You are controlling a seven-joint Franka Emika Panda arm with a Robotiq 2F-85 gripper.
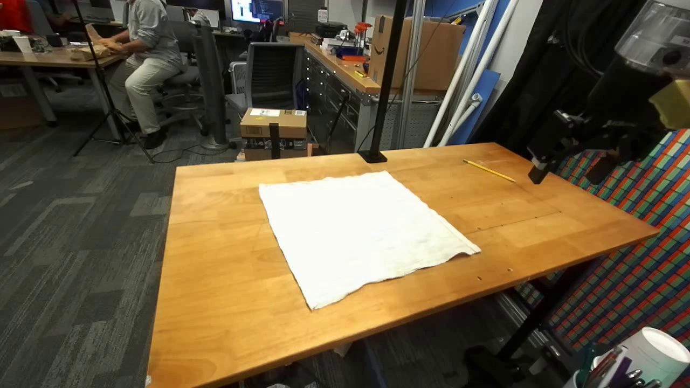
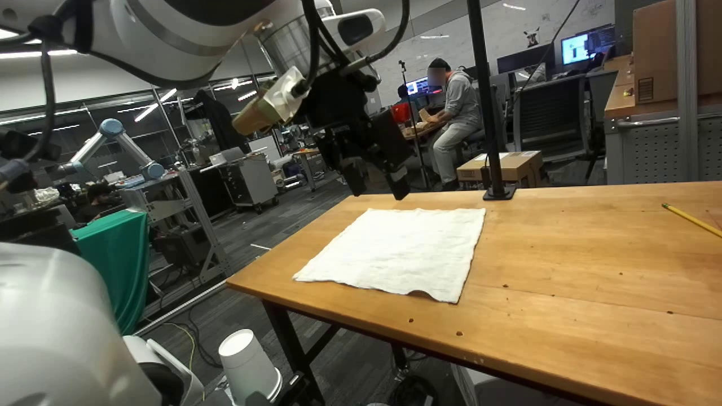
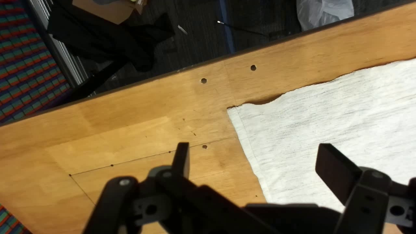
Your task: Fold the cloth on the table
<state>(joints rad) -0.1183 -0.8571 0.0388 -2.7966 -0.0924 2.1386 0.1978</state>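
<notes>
Wooden tabletop (image 1: pixel 226 302) is carrying white cloth (image 1: pixel 350 234), lying spread out, edge rippling near one corner; fingers (image 3: pixel 181 159) are hanging above, parted wide, gripping nothing; folding is apparently not yet starting, no fold showing, so whole job is seemingly remaining
</notes>
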